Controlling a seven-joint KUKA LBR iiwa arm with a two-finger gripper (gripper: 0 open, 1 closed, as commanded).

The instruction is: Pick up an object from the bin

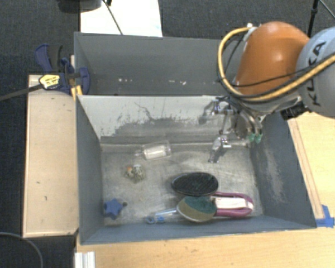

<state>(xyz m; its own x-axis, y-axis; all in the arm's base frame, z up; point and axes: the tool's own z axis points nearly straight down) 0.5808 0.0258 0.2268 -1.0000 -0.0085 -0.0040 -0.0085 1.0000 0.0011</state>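
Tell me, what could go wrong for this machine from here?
The tool hangs over bare floor near the bin's right wall; dropping straight down, it might grab nothing or scrape that wall. The nearest thing, a black oval disc, lies flat beside a blue-handled green brush, so a grab might slip or drag both.

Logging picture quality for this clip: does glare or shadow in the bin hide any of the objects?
Camera view: lighting is even, with no hard shadows on the bin floor; the clear bottle shows a faint sheen but is readable; the black oval brush is dark yet distinct; the right wall beside the pincer is slightly dimmer.
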